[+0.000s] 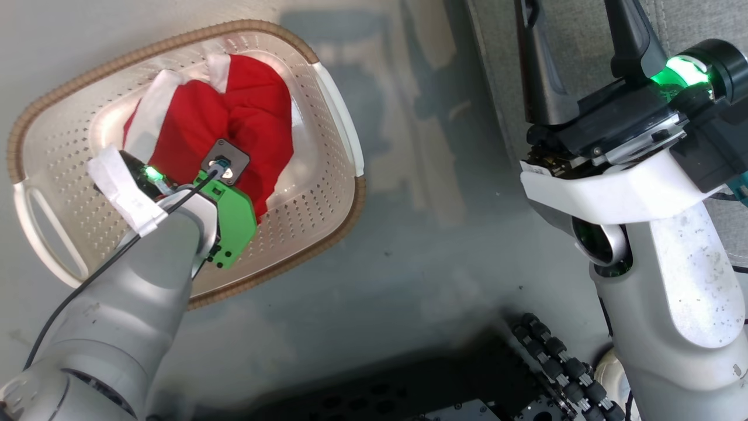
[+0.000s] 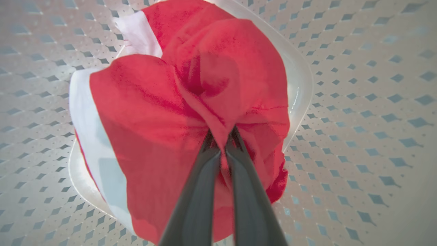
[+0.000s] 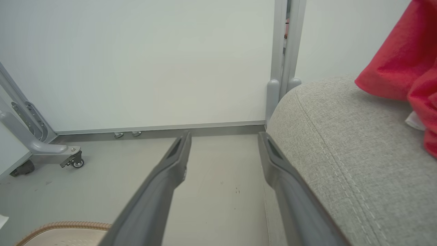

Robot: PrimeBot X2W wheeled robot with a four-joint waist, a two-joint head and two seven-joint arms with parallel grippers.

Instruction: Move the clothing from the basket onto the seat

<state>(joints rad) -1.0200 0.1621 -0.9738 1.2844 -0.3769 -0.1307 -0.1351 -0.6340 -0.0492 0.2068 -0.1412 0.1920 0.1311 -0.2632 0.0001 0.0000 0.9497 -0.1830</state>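
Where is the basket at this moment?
In the head view the basket sits on the floor at upper left, left of the grey seat, holding a red garment that the left gripper pinches.

Glossy grey floor [image 3: 211,184]; white wall panel [image 3: 136,61]; castered grey frame [image 3: 34,145].

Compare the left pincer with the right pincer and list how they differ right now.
The left pincer is shut; the right pincer stands open. The left pincer pinches a fold of the red garment; the right pincer holds nothing. The left pincer reaches down into the basket; the right pincer points over the floor beside the seat. Both have two long dark fingers.
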